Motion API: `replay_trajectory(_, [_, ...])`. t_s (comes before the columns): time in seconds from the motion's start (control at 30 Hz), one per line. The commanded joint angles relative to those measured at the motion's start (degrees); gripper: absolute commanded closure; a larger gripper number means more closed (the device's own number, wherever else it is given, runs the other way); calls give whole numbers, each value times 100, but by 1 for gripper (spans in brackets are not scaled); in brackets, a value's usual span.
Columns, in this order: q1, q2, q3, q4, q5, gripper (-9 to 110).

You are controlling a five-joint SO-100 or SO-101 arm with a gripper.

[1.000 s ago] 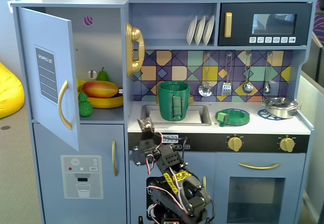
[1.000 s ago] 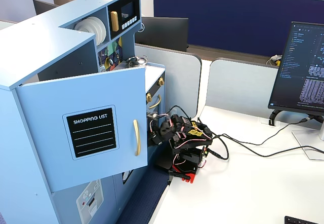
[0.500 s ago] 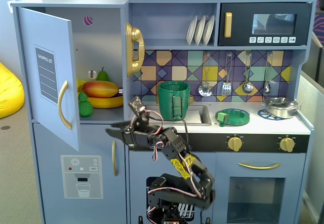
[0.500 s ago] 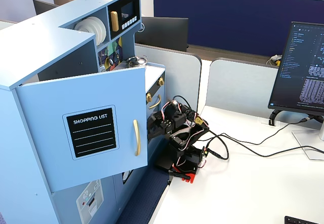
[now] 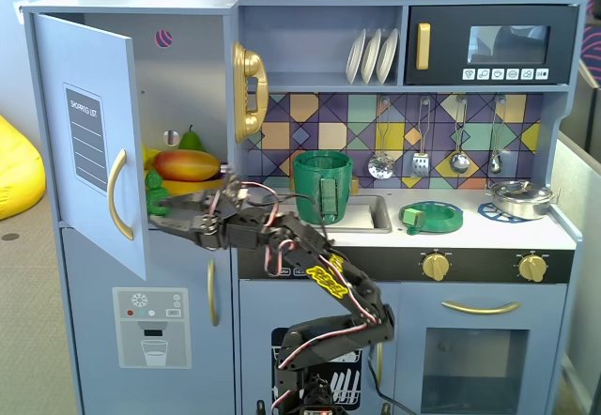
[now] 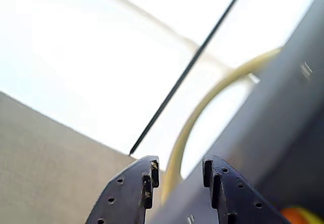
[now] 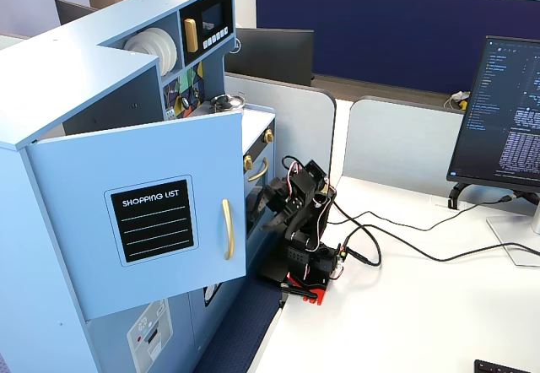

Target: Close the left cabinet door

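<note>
The toy kitchen (image 5: 394, 246) is taken as the landmark; in a fixed view it fills the frame, pale blue, with its upper-left compartment exposed.

The left cabinet door (image 5: 89, 143) is seen swung open, hinged at the kitchen's left edge. Its long axis runs vertically. The black SHOPPING LIST panel (image 7: 153, 219) faces outward, away from the kitchen interior, and is read upright in the other fixed view. The free edge carrying the curved gold handle (image 5: 116, 194) stands forward of the kitchen front, so the door is angled well off the closed plane. The handle's long axis is also vertical.

The black arm (image 5: 319, 293) is seen rising from a base in front of the kitchen's lower middle and reaching toward the open compartment on the left.

The gripper (image 5: 158, 210) is located just behind the door's free edge, near the lower part of the handle, at the level of the toy fruit (image 5: 186, 164) on the compartment shelf. In the wrist view the two fingers (image 6: 134, 191) are recorded apart, nothing clamped; the handle (image 6: 202, 117) passes through the gap between them, and contact cannot be told.
</note>
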Motion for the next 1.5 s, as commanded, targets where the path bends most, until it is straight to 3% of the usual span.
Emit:
replay_trajectory(0.0, [-334, -404, -580, -422, -598, 102])
replay_trajectory(0.47, [-940, -2250, -1819, -1099, -1512, 102])
replay_trajectory(0.77, [-1028, -3656, -2777, -1635, -1336, 102])
replay_trajectory(1.47, [1081, -3762, -2733, -1670, -167, 102])
